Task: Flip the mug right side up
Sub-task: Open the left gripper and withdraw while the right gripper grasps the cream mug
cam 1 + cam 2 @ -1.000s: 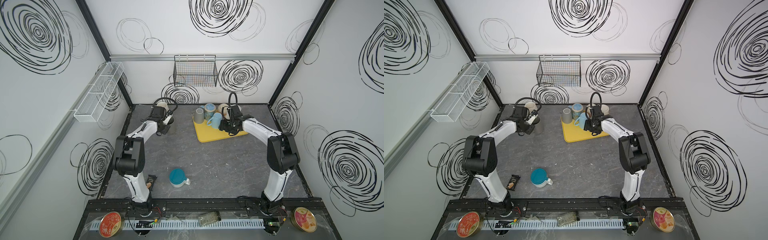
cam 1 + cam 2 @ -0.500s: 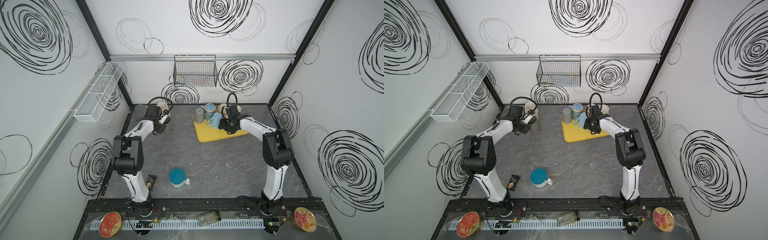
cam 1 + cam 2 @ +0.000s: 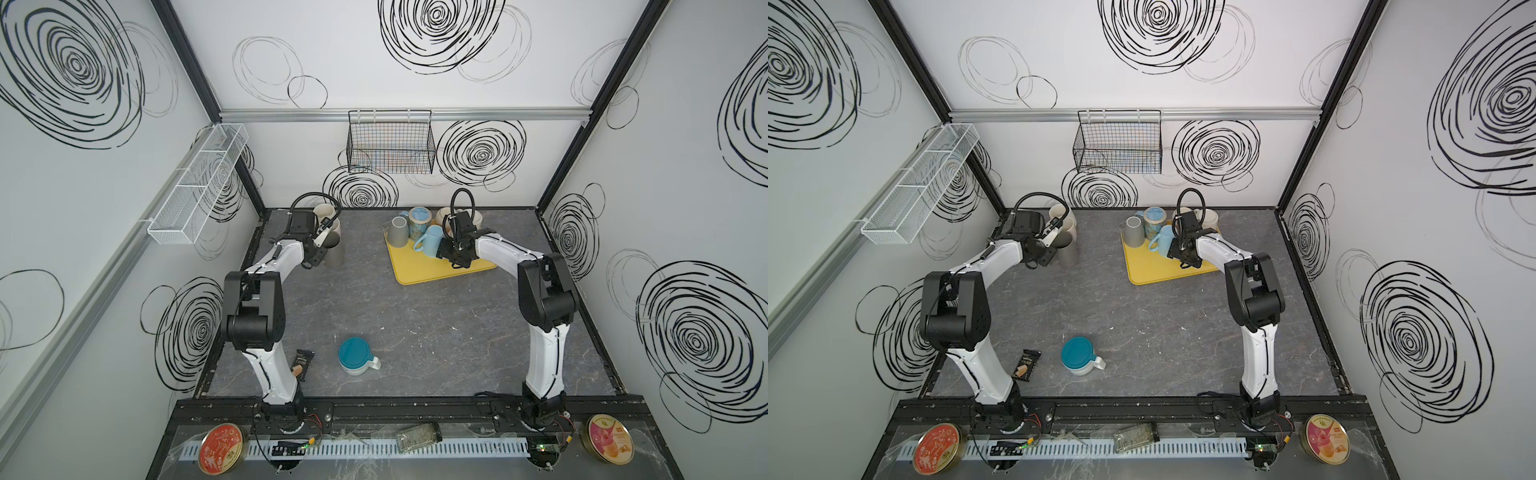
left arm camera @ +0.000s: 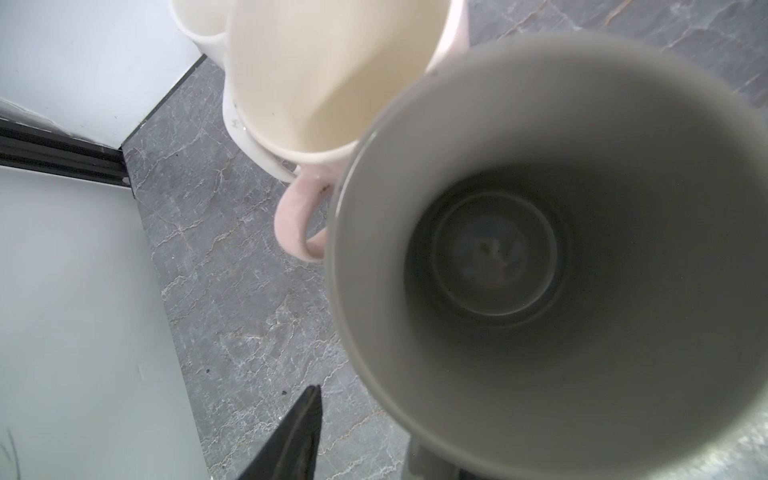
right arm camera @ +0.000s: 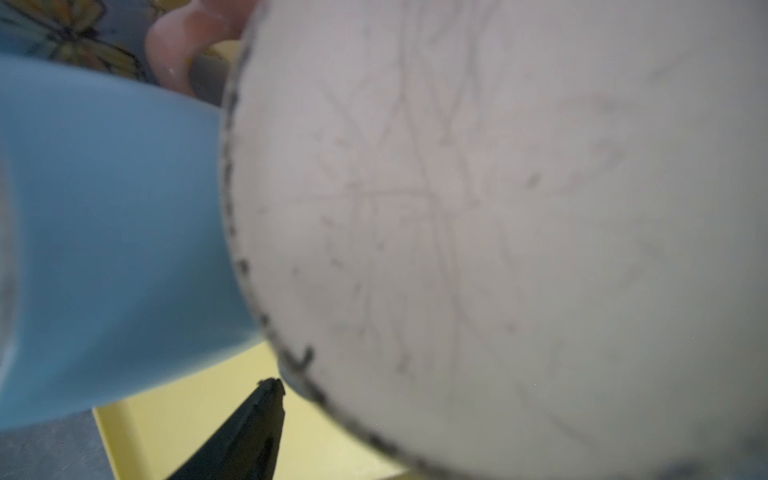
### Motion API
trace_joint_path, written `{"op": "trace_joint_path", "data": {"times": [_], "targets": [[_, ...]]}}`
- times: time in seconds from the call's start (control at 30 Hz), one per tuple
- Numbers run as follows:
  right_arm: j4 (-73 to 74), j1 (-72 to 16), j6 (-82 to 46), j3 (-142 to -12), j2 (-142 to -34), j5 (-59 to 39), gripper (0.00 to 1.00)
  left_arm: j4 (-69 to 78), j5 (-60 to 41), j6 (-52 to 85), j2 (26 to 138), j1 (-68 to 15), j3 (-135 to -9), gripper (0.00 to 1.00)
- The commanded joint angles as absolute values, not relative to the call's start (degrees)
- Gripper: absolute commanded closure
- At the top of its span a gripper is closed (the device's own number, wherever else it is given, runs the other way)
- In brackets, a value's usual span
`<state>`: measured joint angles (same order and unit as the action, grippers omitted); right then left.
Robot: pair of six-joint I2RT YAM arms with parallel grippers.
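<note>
1. Item: whitish mug, base up, on yellow tray, close under right claw; blue mug just beside it.
2. Handling (est.): ceramic, so stiff, heavy-ish, glazed and slippery, chips if dropped. Take by side wall or handle, not the scuffed base.
3. Right claw: one finger at mug's edge. Spread, not pinching.
4. Left claw: part spread, still at grey mug, which stands mouth up.
</note>
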<state>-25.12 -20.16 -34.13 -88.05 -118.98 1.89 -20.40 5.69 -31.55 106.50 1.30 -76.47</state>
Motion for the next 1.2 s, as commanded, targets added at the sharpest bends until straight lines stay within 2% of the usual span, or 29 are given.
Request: {"op": "trace_joint_path", "data": {"times": [0.0,0.2,0.6,0.97,1.1,1.17], "targets": [[-28.18,-19.61,-32.09,-90.46,-120.63,6.48,0.27,-18.01,6.66,-31.55,104.33,2.45,-75.74,0.50],[-28.96,-18.08,-30.16,-87.81,-117.60,9.67,0.28,-17.72,6.68,-30.94,103.55,3.86,-75.79,0.49],[-29.84,-16.03,-29.27,-86.15,-112.65,5.27,0.28,-18.29,5.99,-28.83,100.74,2.64,-74.54,0.48],[-33.12,-15.23,-28.39,-93.53,-118.92,3.35,0.28,-15.99,0.85,-21.60,92.11,-0.25,-70.60,0.45],[-32.88,-14.67,-27.07,-95.20,-120.72,3.97,0.33,-15.26,1.06,-20.93,88.89,-4.91,-68.54,0.44],[-33.04,-14.44,-25.69,-95.66,-121.48,4.78,0.38,-14.84,1.60,-20.61,87.54,-7.87,-67.51,0.44]]}}
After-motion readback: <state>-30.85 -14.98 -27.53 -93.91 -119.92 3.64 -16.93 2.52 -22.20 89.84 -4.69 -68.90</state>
